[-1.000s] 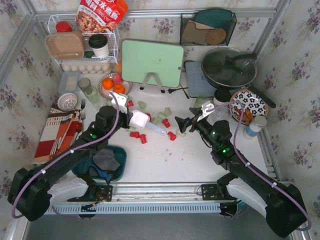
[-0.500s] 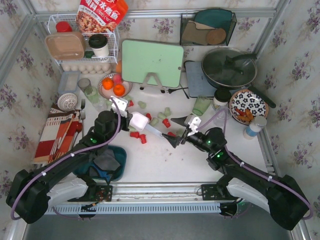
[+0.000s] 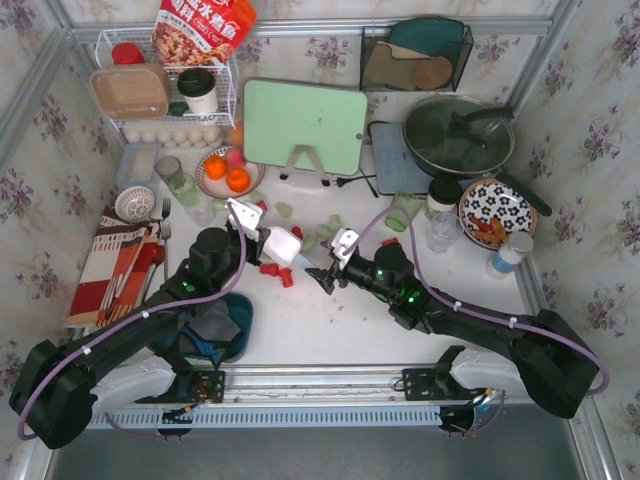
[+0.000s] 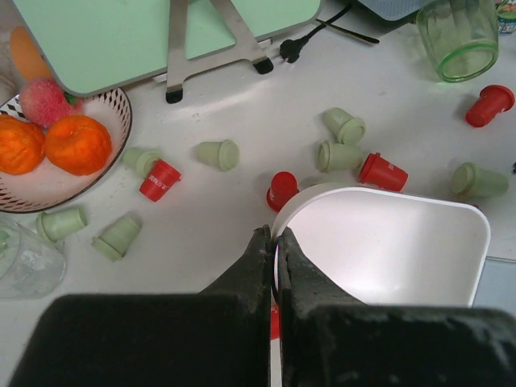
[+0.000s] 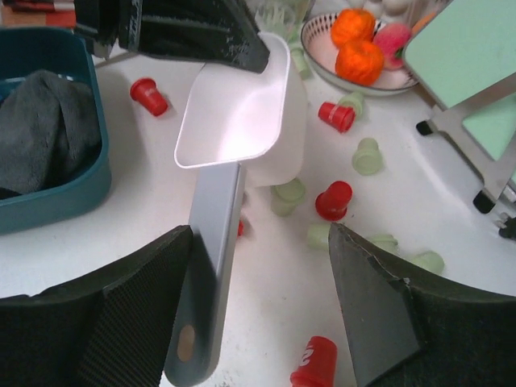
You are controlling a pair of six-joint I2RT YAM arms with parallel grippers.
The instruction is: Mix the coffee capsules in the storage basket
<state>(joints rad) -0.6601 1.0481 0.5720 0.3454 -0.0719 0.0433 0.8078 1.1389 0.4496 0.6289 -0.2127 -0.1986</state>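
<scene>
– White tabletop, flowered walls all round: where is the work lying?

– Nearest me, on the near left of the white scoop (image 5: 242, 113), the storage basket (image 5: 56, 197) is sitting with a dark cloth (image 5: 36, 129) bunched inside it. I am seeing no capsules in it.

– And your jaws?

– My right gripper (image 5: 262, 242) is standing spread, its fingers straddling the scoop's grey handle (image 5: 205, 282) without touching it, as far as I can judge. My left gripper (image 4: 274, 242) is pressed together, pinching the rim of the scoop's bowl, which is looking empty.

– The capsules?

– The coffee capsules (image 4: 219, 153) are lying loose on the table around and beyond the scoop, red and pale green mingled, a few just beside its bowl. Farther beyond the scoop, oranges (image 4: 76, 143) are resting on a plate and a green board (image 3: 303, 125) is leaning on its stand.

– So how are you doing this step well?

– I am judging it a hand-over. I should be centring the handle between the right pads and closing on its flat faces about midway along, not near the hole at its tip. The left should be letting go only once that hold is firm. Keeping the bowl level and high should be saving the nearby capsules from being flicked off.
</scene>
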